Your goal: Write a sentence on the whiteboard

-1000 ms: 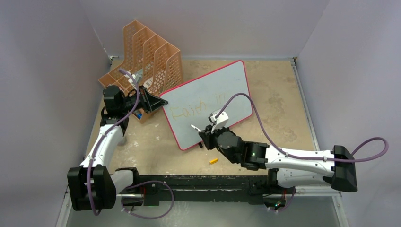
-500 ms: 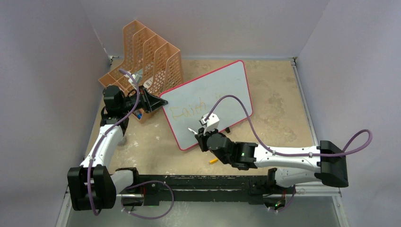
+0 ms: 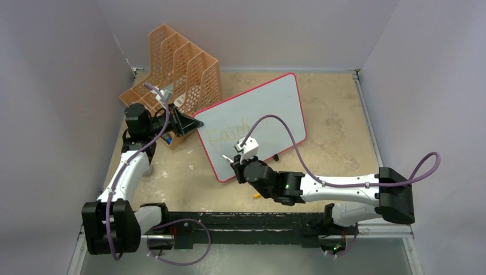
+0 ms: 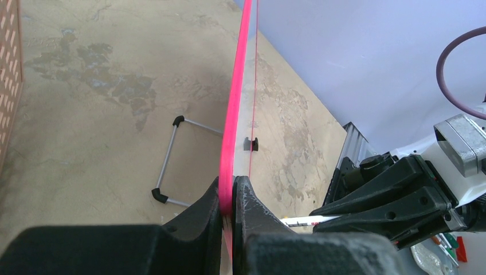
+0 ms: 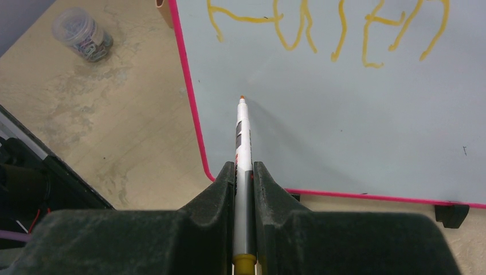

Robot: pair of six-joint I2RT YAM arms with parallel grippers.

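The whiteboard (image 3: 269,103) stands tilted on the table, pale with a pink frame. Yellow-orange letters of the sentence (image 3: 226,133) run along its upper left, and in the right wrist view the sentence (image 5: 321,28) reads roughly "Faith". My left gripper (image 3: 191,123) is shut on the board's left edge, the pink frame (image 4: 236,86) pinched between its fingers (image 4: 252,212). My right gripper (image 3: 236,162) is shut on a white marker (image 5: 243,137). The marker's orange tip (image 5: 242,98) points at the blank board below the first letters, near the lower left corner.
An orange perforated file rack (image 3: 180,66) stands behind the left arm. A small orange cap (image 3: 258,195) lies on the table beside the right arm. A clear jar (image 5: 83,34) sits left of the board. The board's wire stand (image 4: 172,154) rests behind it.
My right arm has moved left along the board with the marker, from under the later letters to the lower left corner. The left gripper and the board have not moved.
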